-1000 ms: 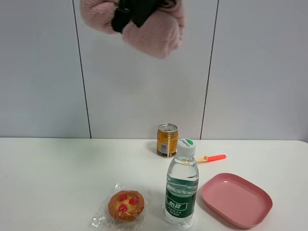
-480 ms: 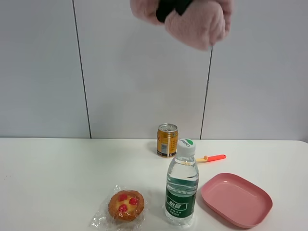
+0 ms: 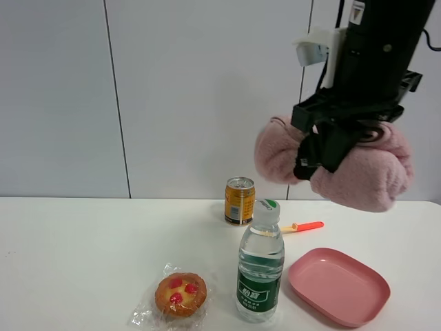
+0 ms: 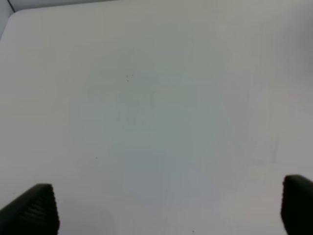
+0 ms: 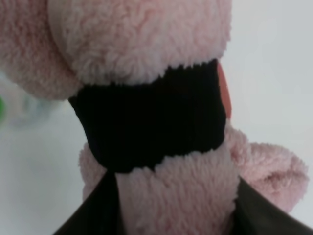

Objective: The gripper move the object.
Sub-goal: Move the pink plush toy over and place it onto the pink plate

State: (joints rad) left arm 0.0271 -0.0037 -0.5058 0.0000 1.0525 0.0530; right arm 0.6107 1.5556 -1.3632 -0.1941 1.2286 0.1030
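The left claw [image 4: 164,209] hangs wide open over the bench [image 4: 146,98]. The right claw [image 3: 325,153] squeezes a pink plush toy [image 3: 365,176] up high above the pink plate [image 3: 337,284]. It looks soft and light, so the middle seems best to grip.

Black, boxy right arm [image 3: 382,62], with a white bracket [image 3: 313,49] at ten o'clock on it, a small white label [image 3: 356,12] at twelve and a thin black cable [image 3: 433,43] looping off at two. Left fingers [image 4: 34,210] matte black, blunt-tipped, with fine ribbing on the faces.
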